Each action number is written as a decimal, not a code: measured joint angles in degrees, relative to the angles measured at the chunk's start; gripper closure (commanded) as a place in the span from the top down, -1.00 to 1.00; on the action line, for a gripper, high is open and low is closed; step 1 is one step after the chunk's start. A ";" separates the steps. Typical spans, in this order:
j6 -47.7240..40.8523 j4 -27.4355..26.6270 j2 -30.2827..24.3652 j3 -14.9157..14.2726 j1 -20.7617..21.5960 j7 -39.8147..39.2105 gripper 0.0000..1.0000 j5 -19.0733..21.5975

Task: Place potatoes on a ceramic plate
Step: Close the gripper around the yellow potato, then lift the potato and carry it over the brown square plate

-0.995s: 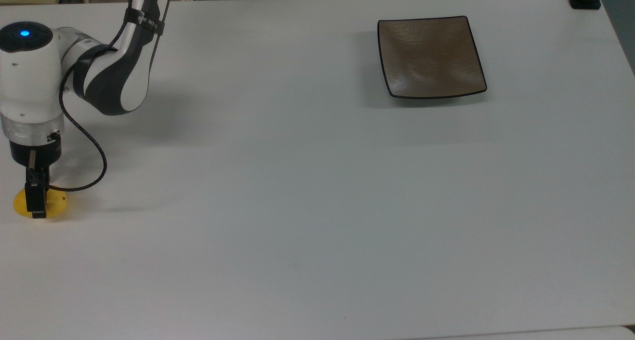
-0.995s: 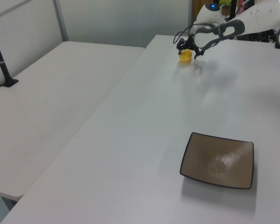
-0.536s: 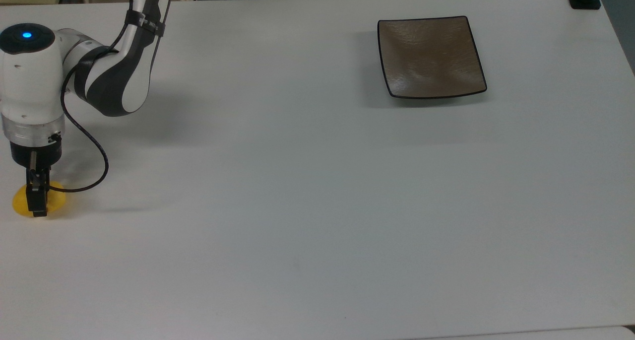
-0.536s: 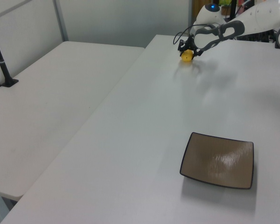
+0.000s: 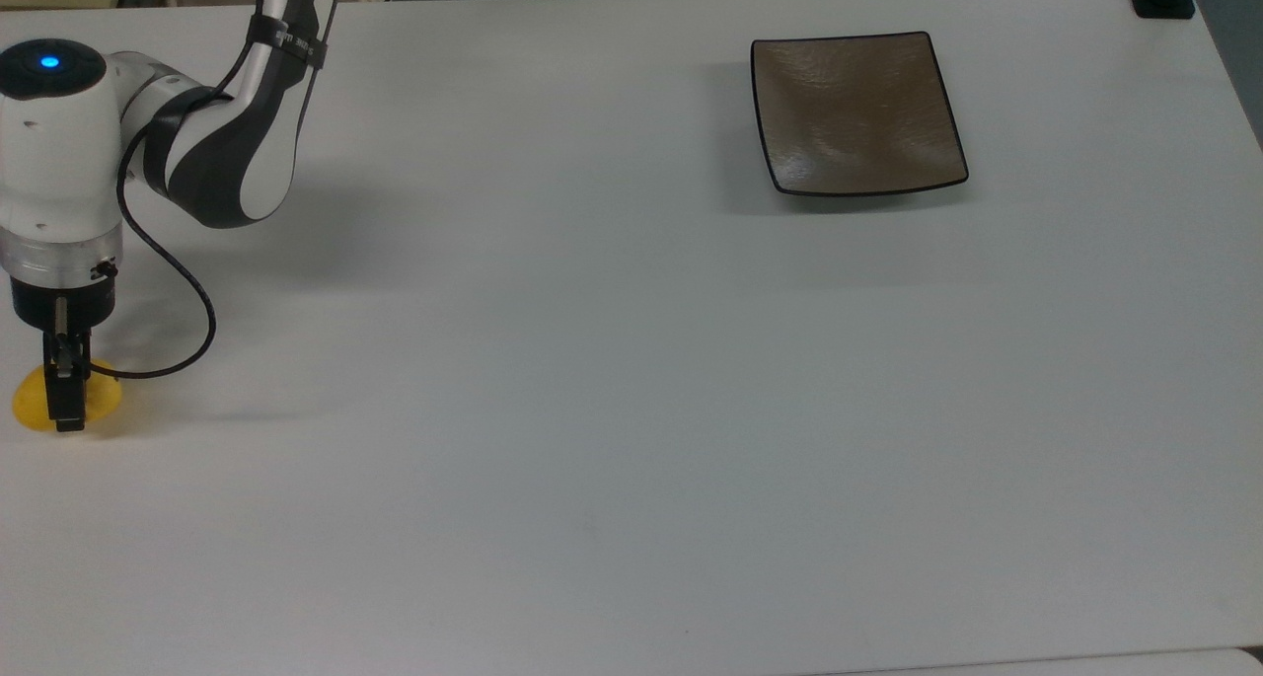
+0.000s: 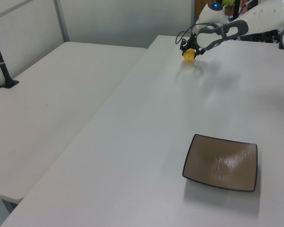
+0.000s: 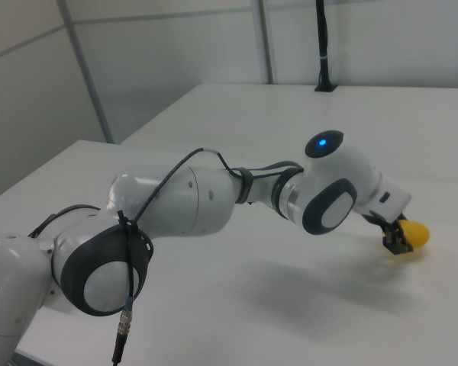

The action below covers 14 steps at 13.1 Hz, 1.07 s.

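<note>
A yellow potato [image 5: 30,402] is held between the closed-in fingers of the gripper [image 5: 67,405] at the top view's left desk [image 5: 592,410] edge, well apart from the ceramic plate [image 5: 854,112].

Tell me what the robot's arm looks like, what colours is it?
The arm is chunky and rounded, with shiny white shells and dark grey joints. A small blue light glows on its wrist. A thin black cable loops along it, strapped on with a black band. The little gripper at the end is black.
</note>
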 measured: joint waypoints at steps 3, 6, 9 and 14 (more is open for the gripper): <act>-0.01 -0.21 -2.76 0.16 0.28 -1.78 -0.95 -0.83; -4.50 -3.20 -10.06 2.32 1.74 -5.62 -0.93 -1.27; -14.12 -7.31 -19.22 4.87 4.03 -10.07 -0.93 -1.32; -29.49 -15.74 -34.75 7.78 9.96 -17.52 -0.93 -1.32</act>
